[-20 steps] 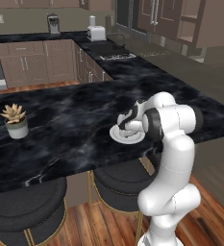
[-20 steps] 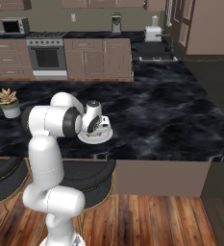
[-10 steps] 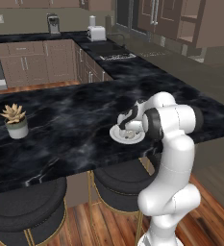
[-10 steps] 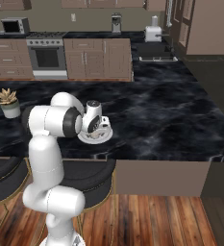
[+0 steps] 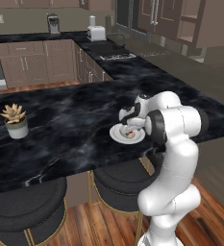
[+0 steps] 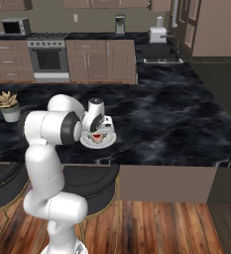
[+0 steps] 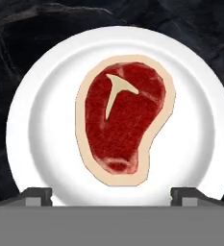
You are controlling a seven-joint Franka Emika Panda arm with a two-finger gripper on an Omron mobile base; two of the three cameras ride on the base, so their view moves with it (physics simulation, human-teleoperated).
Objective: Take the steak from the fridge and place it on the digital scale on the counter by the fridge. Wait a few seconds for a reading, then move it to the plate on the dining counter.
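The steak (image 7: 124, 116), red with a pale fat rim and a white T mark, lies flat on the round white plate (image 7: 41, 115). The plate (image 5: 117, 135) rests on the black marbled dining counter (image 5: 70, 120) near its front edge. My gripper (image 7: 111, 197) hovers straight above the steak, open, its two dark fingertips (image 7: 36, 196) standing wide apart and touching nothing. From the base views the gripper (image 5: 128, 126) points down over the plate (image 6: 107, 139), and a bit of the red steak (image 6: 97, 137) shows under it.
A small potted succulent (image 5: 15, 120) stands on the dining counter to the left. Round black stools (image 5: 27, 211) on gold legs sit under the front edge. Far behind are the brown cabinets, a stove (image 6: 48, 57), a microwave (image 6: 15, 26) and a toaster (image 5: 96, 32).
The gripper's jaws have opened and let go of the steak, which now lies on the plate. The arm has barely moved.
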